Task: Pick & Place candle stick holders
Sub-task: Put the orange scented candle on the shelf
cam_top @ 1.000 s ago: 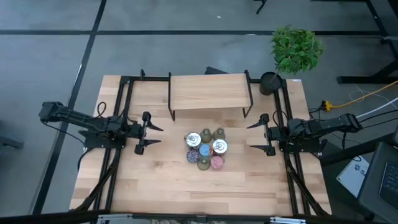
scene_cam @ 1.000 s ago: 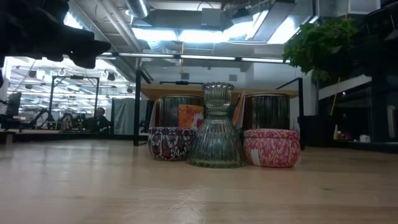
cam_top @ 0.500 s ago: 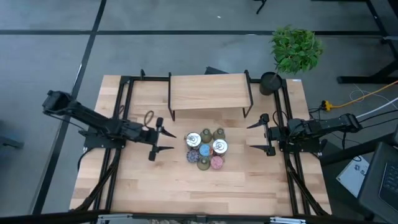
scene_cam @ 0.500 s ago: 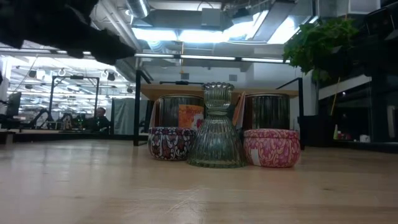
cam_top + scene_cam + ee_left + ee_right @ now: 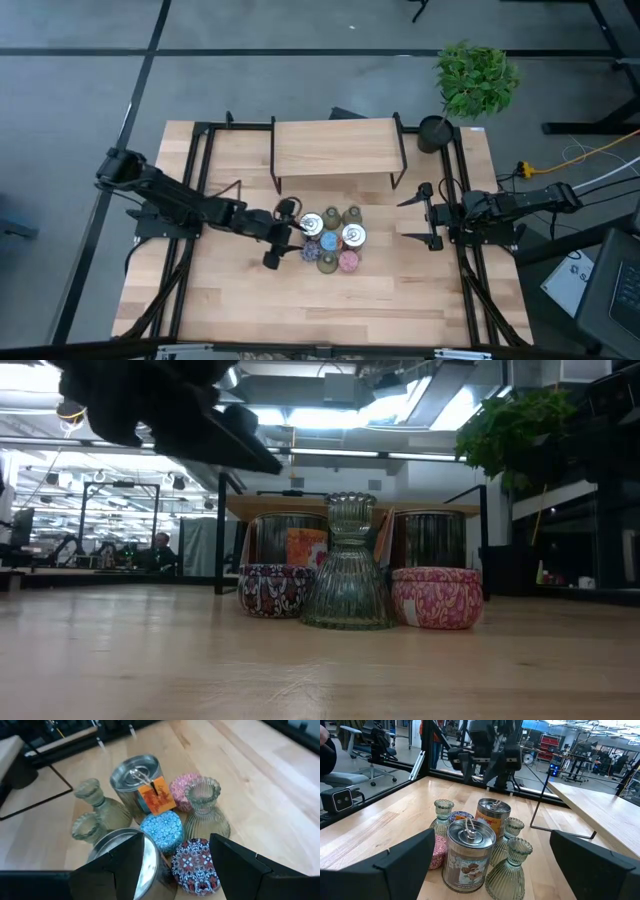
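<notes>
Near the middle of the bench (image 5: pixel 250 300), a little toward its back edge, I see my left hand (image 5: pixel 281 234) arriving at the cluster of candle stick holders (image 5: pixel 331 240). One second ago this hand waited close to the left edge of the bench; half a second ago it was about halfway; now its fingers are just beside the left side of the group, and they stand about half open. In the left wrist view the two dark fingers frame the nearest pieces: a silvery can (image 5: pixel 129 857) is under the one finger, and the round purple speckled holder (image 5: pixel 195 866) and the blue one (image 5: pixel 161 828) lie between them. Nothing is gripped yet, and all eight holders sit together, touching each other, none of them displaced.

For the task this means, I think, that the approach is nearly finished and the first pick comes next. Which piece I take is not decided by the pictures; the can or the purple holder are the closest. The pieces are packed tightly, so a finger coming down can push a neighbour, and the narrow-necked green glass ones (image 5: pixel 203 809) may tip.

My right hand (image 5: pixel 418 215) stays parked by the right edge of the bench, fingers wide, well apart from the group.
</notes>
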Controlling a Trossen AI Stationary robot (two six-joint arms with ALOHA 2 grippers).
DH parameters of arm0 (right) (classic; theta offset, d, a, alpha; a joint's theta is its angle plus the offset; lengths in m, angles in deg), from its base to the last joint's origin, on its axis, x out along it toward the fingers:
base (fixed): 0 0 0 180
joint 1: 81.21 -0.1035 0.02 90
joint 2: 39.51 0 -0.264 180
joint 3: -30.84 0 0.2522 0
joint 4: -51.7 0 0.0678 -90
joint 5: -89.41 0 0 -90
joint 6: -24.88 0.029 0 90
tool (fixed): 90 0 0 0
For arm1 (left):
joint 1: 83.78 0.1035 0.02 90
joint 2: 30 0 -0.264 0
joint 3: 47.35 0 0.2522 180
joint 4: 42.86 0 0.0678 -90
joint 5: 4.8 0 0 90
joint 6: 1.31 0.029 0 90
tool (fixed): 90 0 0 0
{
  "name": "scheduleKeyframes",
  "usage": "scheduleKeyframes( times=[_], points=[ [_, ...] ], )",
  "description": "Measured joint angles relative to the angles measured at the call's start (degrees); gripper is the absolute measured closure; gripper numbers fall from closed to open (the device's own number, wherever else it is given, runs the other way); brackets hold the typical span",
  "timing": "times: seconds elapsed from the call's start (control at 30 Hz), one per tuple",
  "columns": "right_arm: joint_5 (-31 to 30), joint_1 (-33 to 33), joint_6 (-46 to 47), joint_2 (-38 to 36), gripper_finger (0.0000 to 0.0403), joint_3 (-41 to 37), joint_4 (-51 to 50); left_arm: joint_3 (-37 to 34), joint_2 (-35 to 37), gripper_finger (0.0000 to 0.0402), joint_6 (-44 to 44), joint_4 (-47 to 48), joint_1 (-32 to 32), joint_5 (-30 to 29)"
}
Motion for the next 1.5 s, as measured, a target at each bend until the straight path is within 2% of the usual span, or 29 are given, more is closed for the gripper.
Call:
scheduleKeyframes(
  times=[0.2,0.33,0.47,0.67,0.83,1.27,1.37,1.5],
  points=[
    [0.0,0.0,0.0,0.01,0.0005,-0.02,0.0,0.74,-4.05,0.018,7.64,2.98,0.14,0.02],
    [0.0,0.0,0.0,0.0,0.0005,0.0,0.0,0.74,-6.38,0.018,12.07,1.41,0.23,-0.79],
    [0.0,-0.01,0.0,0.0,0.0005,0.0,0.0,0.74,-7.21,0.018,12.93,-0.74,0.39,-4.22],
    [0.0,0.0,0.0,0.02,0.0005,0.0,0.0,0.74,-7.07,0.0187,12.13,-0.17,0.59,-4.29],
    [0.0,-0.02,0.0,0.01,0.0005,0.0,0.0,0.74,-7.04,0.0227,9.8,1.0,1.73,-2.23],
    [0.0,-0.01,0.0,0.02,0.0005,0.0,0.0,0.81,-6.85,0.0379,8.12,1.4,3.19,-2.27],
    [0.0,-0.02,0.0,0.0,0.0005,0.0,0.0,0.85,-6.83,0.0394,8.03,1.91,3.13,-2.03],
    [0.0,-0.01,0.0,0.0,0.0005,0.0,0.0,0.87,-6.83,0.0391,9.94,2.37,3.16,-2.09]
  ],
)
